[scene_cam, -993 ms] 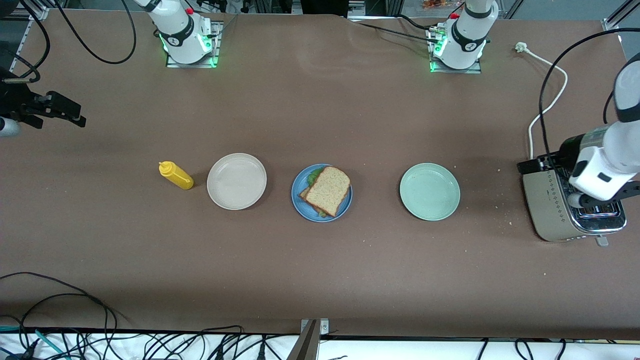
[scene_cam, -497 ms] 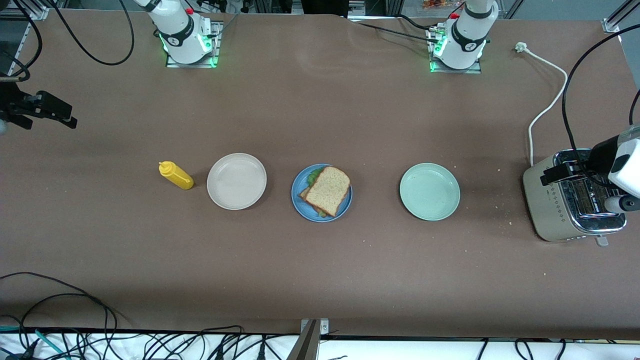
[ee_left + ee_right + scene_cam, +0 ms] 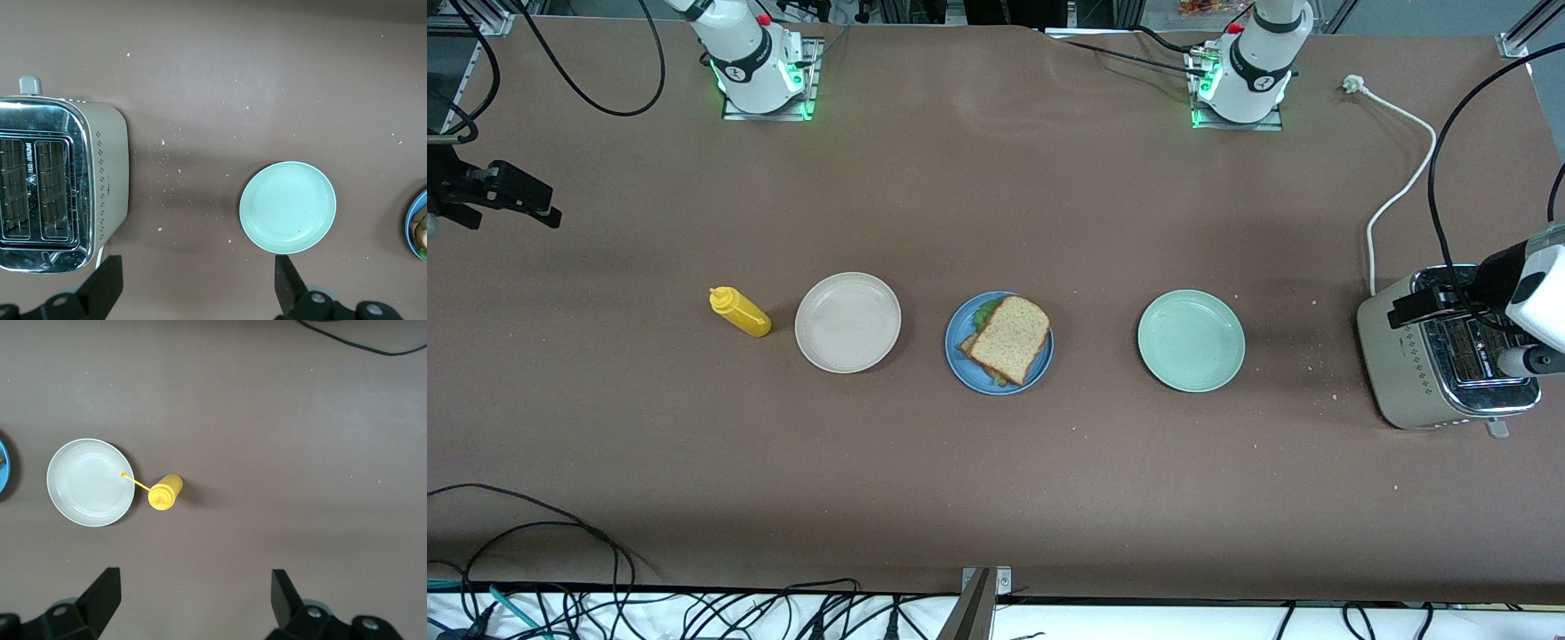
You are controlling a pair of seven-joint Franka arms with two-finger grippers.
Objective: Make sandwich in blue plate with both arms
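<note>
At the centre of the front view, on the brown counter point(image 3: 996, 480), sits the blue plate point(image 3: 960, 360) with the sandwich point(image 3: 1009, 339) on it: a brown wholegrain slice on top, green lettuce point(image 3: 984, 314) showing at the upper edge and a second slice's corner peeking out toward the right arm's end. Sandwich lies fully inside the plate rim, slightly rotated.

Beside the blue plate toward the right arm's end: beige plate point(image 3: 847, 322), bare. Just beside that, further toward the same end, a yellow squeeze bottle point(image 3: 740, 312), standing, nozzle tip over the beige plate's rim in the right wrist view point(image 3: 164, 492).

Toward the left arm's end: mint-green plate point(image 3: 1191, 340), bare, with scattered crumbs on the counter around it. Near the right edge of the frame stands a two-slot silver toaster point(image 3: 1423, 382), its white cord point(image 3: 1403, 173) running up to a plug in the upper right of the frame.

Left pincer point(image 3: 193, 283) hangs over the counter between toaster and mint-green plate, with the arm's wrist above the toaster in the front view; fingers spread wide, nothing between them. Right pincer point(image 3: 193, 597) hangs at the left edge of the front view point(image 3: 511, 191), over bare counter, well apart from bottle and plates; fingers likewise spread wide, holding nothing.
</note>
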